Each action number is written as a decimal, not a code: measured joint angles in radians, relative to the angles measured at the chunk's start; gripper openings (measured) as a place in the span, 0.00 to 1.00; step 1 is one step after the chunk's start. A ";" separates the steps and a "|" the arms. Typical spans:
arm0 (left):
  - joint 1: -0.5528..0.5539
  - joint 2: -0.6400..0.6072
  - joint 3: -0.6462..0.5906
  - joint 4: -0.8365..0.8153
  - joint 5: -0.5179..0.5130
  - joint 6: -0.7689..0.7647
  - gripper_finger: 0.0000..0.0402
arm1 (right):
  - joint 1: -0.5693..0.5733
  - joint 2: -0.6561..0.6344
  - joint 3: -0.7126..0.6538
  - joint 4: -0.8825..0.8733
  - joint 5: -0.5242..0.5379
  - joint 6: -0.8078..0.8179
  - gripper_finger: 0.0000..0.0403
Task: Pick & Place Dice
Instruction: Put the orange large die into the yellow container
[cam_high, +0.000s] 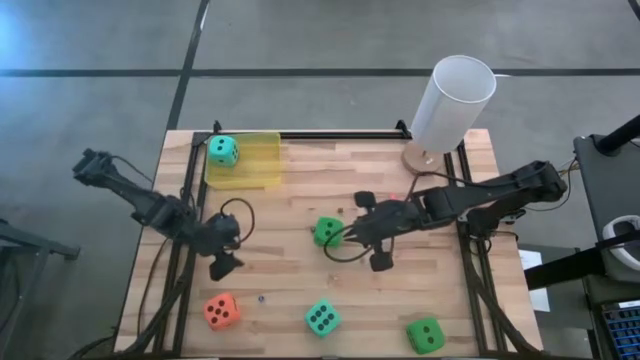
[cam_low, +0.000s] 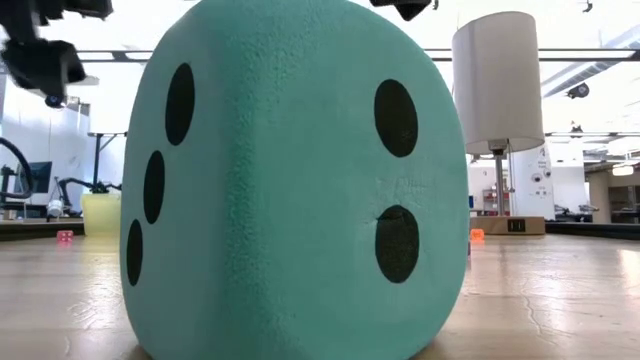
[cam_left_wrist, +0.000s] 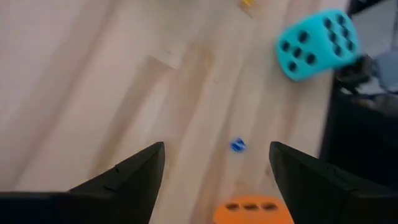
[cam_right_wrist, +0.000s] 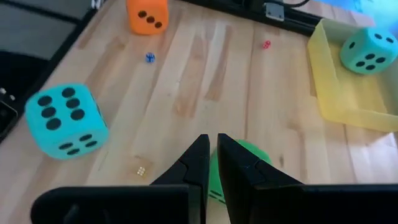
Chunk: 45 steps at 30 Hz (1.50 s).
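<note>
Five dice show in the high view. A teal die (cam_high: 222, 150) lies in the yellow tray (cam_high: 262, 165) at the far left. A green die (cam_high: 326, 231) sits mid-table. An orange-red die (cam_high: 221, 311), a teal die (cam_high: 321, 318) and a second green die (cam_high: 424, 334) rest along the near edge. My left gripper (cam_high: 224, 247) is open, hovering just beyond the orange-red die (cam_left_wrist: 252, 211). My right gripper (cam_right_wrist: 212, 142) is shut, its tips over the mid-table green die (cam_right_wrist: 245, 158). The near teal die (cam_low: 300, 180) fills the low view. My right gripper's shut fingertips (cam_right_wrist: 200, 152) stand over the right side of the green die (cam_right_wrist: 249, 155), coming slantwise from the table's right. Whether they touch it I cannot tell, since the fingers hide that spot.
A tall white cylinder on a round wooden base (cam_high: 450, 105) stands at the far right corner. Tiny dice lie scattered on the wood: a blue one (cam_right_wrist: 150, 57), a red one (cam_right_wrist: 266, 45) and a yellow one (cam_right_wrist: 141, 170). Black rails frame the table sides.
</note>
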<state>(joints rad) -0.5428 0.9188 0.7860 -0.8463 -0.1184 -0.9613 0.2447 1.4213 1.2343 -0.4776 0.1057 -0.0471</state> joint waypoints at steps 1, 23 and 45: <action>-0.021 0.000 0.000 0.004 0.000 -0.011 0.74 | 0.000 -0.009 -0.016 0.023 0.000 0.008 0.07; -0.185 0.180 0.149 0.034 0.026 0.099 0.75 | 0.000 -0.106 -0.170 0.120 0.001 0.019 0.07; -0.395 0.558 0.512 -0.314 0.000 -0.267 0.76 | 0.000 -0.097 -0.164 0.128 0.000 0.009 0.07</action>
<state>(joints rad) -0.9382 1.4765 1.2976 -1.1603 -0.1188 -1.2287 0.2443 1.3243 1.0708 -0.3495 0.1059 -0.0380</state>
